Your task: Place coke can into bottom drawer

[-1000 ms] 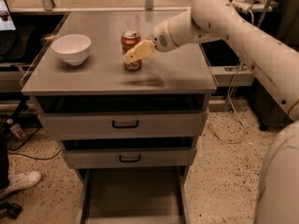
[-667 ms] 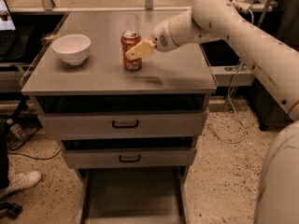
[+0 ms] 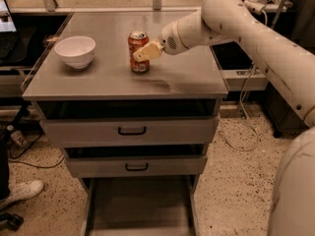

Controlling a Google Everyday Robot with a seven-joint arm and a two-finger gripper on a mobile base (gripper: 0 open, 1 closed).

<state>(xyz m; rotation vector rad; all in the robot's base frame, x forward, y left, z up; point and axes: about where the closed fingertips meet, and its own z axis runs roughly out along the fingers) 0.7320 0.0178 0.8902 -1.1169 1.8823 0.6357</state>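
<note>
The coke can (image 3: 138,53) stands upright on the grey cabinet top (image 3: 98,80), right of centre. My gripper (image 3: 146,51) reaches in from the right and sits against the can's front right side, partly covering it. The bottom drawer (image 3: 140,208) is pulled out at the foot of the cabinet, and its flat grey floor is bare. The white arm (image 3: 236,23) stretches in from the upper right.
A white bowl (image 3: 75,51) stands on the cabinet top to the left of the can. The two upper drawers (image 3: 132,130) with black handles are pushed in. A shoe (image 3: 19,191) and cables lie on the speckled floor at the left.
The gripper has shifted very slightly at the can. The can still stands in the same place on the cabinet top.
</note>
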